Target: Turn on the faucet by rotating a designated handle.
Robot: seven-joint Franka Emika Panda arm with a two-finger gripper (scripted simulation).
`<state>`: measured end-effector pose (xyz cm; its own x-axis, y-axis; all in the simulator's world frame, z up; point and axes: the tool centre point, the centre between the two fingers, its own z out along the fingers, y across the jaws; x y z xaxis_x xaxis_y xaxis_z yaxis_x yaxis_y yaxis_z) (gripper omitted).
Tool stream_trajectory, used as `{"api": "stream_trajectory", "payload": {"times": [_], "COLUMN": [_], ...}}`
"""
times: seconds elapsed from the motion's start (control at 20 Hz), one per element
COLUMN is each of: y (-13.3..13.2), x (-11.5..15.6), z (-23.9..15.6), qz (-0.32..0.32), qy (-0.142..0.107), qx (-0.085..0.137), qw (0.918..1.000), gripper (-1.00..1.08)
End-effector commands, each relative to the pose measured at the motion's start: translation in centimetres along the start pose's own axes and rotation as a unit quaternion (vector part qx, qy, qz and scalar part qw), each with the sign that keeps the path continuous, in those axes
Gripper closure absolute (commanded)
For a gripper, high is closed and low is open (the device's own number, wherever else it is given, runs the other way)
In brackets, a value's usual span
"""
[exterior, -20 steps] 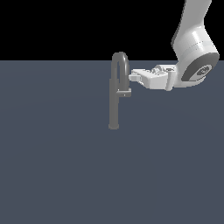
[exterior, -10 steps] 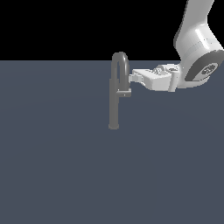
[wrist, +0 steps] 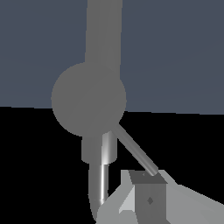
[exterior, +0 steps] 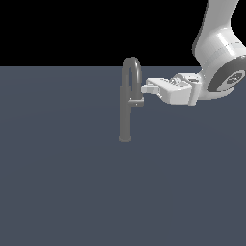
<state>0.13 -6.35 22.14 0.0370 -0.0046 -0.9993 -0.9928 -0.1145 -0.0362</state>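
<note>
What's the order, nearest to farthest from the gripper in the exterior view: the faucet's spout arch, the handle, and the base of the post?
1. Spout arch, beside the gripper, on its left in that view.
2. Handle, just below; close to call.
3. Post base, lowest, clearly farthest.

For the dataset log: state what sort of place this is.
Most likely a bare simulated test scene, not a real kitchen: a flat, featureless blue-grey floor under a black void, one tall matte grey gooseneck faucet standing alone, and a white robot arm's gripper beside it.

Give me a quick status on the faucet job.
Gripper at the faucet, beside its spout. Handle just below the fingertips, not gripped. Nothing in the way.
</note>
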Motion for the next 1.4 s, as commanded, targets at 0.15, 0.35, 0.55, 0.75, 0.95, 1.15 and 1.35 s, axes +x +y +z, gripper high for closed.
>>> {"api": "stream_trajectory", "payload": {"times": [0.15, 0.35, 0.55, 0.75, 0.95, 1.15, 1.35], "y": [2.2, 1.6, 2.5, 1.3, 1.4, 1.4, 0.1], "x": [3.2, 3.1, 6.1, 4.1, 6.5, 8.3, 5.8], "z": [0.0, 0.0, 0.0, 0.0, 0.0, 0.0, 0.0], "qz": [0.018, 0.006, 0.018, -0.003, 0.008, 0.017, -0.006], "qy": [-0.004, -0.002, -0.004, -0.002, -0.003, -0.004, -0.004], "qx": [0.000, -0.001, 0.000, -0.004, -0.002, 0.000, -0.006], "qw": [0.9998, 1.0000, 0.9998, 1.0000, 1.0000, 0.9999, 1.0000], "gripper": [1.08, 1.08, 1.08, 1.08, 1.08, 1.08, 1.08]}}
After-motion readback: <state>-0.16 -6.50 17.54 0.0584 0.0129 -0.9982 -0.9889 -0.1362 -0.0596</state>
